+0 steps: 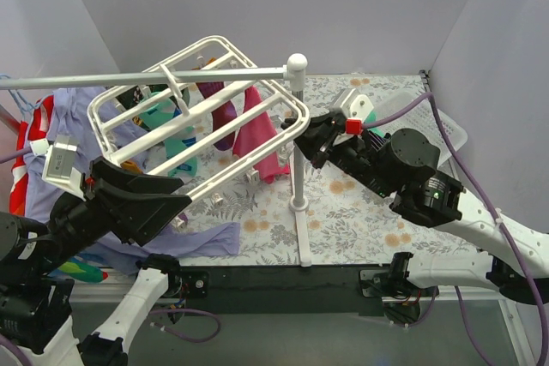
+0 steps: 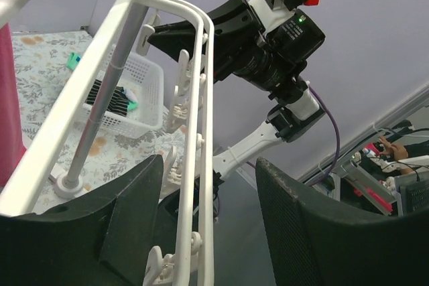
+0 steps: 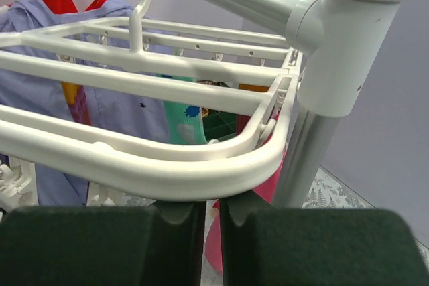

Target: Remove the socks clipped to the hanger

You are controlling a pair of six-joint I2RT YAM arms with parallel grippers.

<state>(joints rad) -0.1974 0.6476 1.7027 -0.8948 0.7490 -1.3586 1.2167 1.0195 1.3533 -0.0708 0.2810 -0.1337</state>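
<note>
The white hanger (image 1: 202,117) hangs tilted from the grey rail. Teal (image 1: 183,150), purple (image 1: 225,122) and magenta (image 1: 257,139) socks hang clipped under it. My left gripper (image 1: 176,207) is open, and its jaws straddle the hanger's near edge (image 2: 201,132) without touching it; empty clips (image 2: 181,92) dangle there. My right gripper (image 1: 298,139) is shut just under the hanger's right corner (image 3: 255,159), with nothing visible between its fingers (image 3: 154,246). In the right wrist view the teal sock (image 3: 184,122) and the magenta sock (image 3: 268,189) hang behind that corner.
The grey rail (image 1: 129,80) runs left from its pole (image 1: 298,156), which stands beside my right gripper. A lavender shirt (image 1: 73,130) hangs at the left. A white mesh basket (image 2: 144,92) holding a black striped sock (image 2: 110,95) sits far right. A rainbow garment (image 1: 81,272) lies at the near left.
</note>
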